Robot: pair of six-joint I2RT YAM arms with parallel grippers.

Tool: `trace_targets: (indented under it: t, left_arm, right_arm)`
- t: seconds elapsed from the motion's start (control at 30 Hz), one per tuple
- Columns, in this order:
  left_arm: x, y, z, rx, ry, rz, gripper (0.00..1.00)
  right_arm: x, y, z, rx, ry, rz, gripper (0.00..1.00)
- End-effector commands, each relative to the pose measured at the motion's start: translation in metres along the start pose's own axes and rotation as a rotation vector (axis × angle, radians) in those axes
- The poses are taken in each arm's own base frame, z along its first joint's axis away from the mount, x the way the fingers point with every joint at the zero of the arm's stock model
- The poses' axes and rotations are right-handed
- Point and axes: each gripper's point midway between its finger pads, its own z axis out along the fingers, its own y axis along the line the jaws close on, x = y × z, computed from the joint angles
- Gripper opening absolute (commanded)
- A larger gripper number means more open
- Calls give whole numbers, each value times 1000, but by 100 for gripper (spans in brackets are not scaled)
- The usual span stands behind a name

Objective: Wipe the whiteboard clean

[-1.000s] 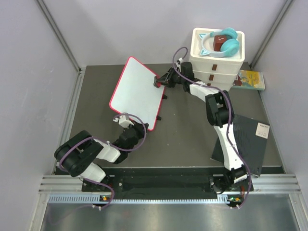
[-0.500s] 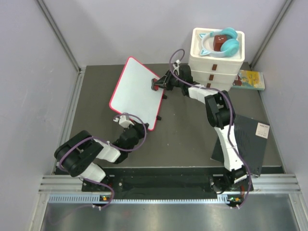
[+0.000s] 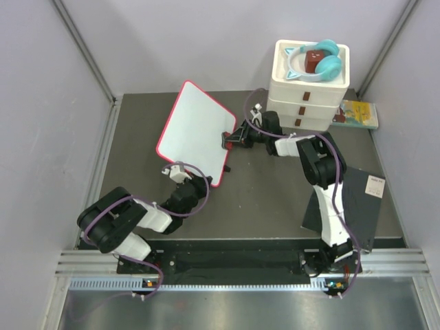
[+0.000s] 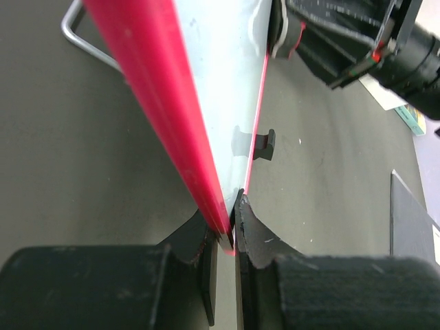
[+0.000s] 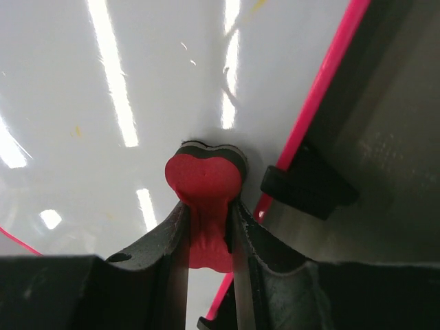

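The whiteboard (image 3: 196, 130), white with a pink-red rim, stands tilted on the dark table. My left gripper (image 3: 197, 181) is shut on its near lower edge; in the left wrist view the jaws (image 4: 230, 221) pinch the red rim (image 4: 155, 89). My right gripper (image 3: 229, 138) is shut on a red eraser (image 5: 205, 180) with a black felt face. The felt presses on the whiteboard (image 5: 124, 82) close to its right rim. Faint yellow specks (image 5: 78, 129) remain on the white surface.
A white drawer stack (image 3: 306, 100) with teal headphones (image 3: 315, 60) on top stands at the back right, a book (image 3: 359, 113) beside it. A dark grey sheet (image 3: 352, 206) lies near the right arm. Black feet (image 5: 308, 187) stick out from the board's rim.
The right gripper has slid the eraser down along the board's right side, toward the near edge. The left gripper and the board have stayed still.
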Motion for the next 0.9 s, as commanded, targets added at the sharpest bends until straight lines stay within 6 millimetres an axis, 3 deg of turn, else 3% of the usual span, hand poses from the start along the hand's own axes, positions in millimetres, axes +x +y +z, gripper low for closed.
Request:
trace_targets:
  t: [0.0, 0.4, 0.57, 0.73, 0.87]
  left_arm:
    - [78, 122, -58, -330, 387, 341, 0]
    - [77, 121, -58, -324, 382, 337, 0]
    - [78, 121, -58, -323, 383, 338, 0]
    - [78, 122, -58, -326, 383, 338, 0]
    - [77, 121, -58, -323, 381, 337, 0]
  right_arm:
    - [108, -34, 10, 104, 230, 77, 0]
    - [187, -20, 30, 115, 344, 37, 0]
    - [215, -27, 21, 129, 354, 109, 0]
    - [227, -40, 11, 154, 337, 152, 0]
    - [222, -54, 4, 208, 300, 184, 0]
